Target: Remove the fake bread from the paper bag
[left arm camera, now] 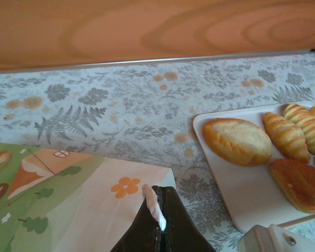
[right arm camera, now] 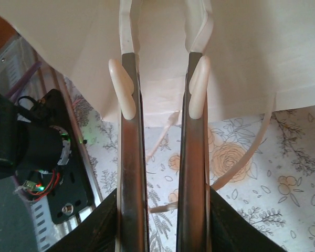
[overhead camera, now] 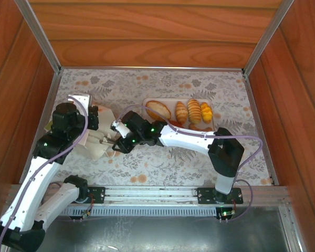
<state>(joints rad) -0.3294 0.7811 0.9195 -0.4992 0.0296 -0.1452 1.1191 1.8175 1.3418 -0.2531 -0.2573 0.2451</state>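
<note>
The paper bag (overhead camera: 98,143) lies at the left of the table, its green and floral front (left arm camera: 68,202) up. My left gripper (overhead camera: 96,116) is shut on one pale cord handle (left arm camera: 153,206) at the bag's corner. My right gripper (overhead camera: 111,143) reaches left to the bag's mouth. In the right wrist view its long fingers stand open (right arm camera: 160,79), cream tips (right arm camera: 121,86) at the edge of the bag (right arm camera: 241,47), with nothing seen between them. Several pieces of fake bread (overhead camera: 158,109) lie on the tray: an oval roll (left arm camera: 236,140), ridged rolls (left arm camera: 286,135) and a brown piece (left arm camera: 299,181).
The pale tray (overhead camera: 170,101) sits at the back centre-right, its near bare part (left arm camera: 241,197) close to the bag. A loose cord handle (right arm camera: 252,152) loops over the floral tablecloth (overhead camera: 163,163). Wooden walls enclose three sides, and a metal rail (overhead camera: 147,194) runs along the near edge.
</note>
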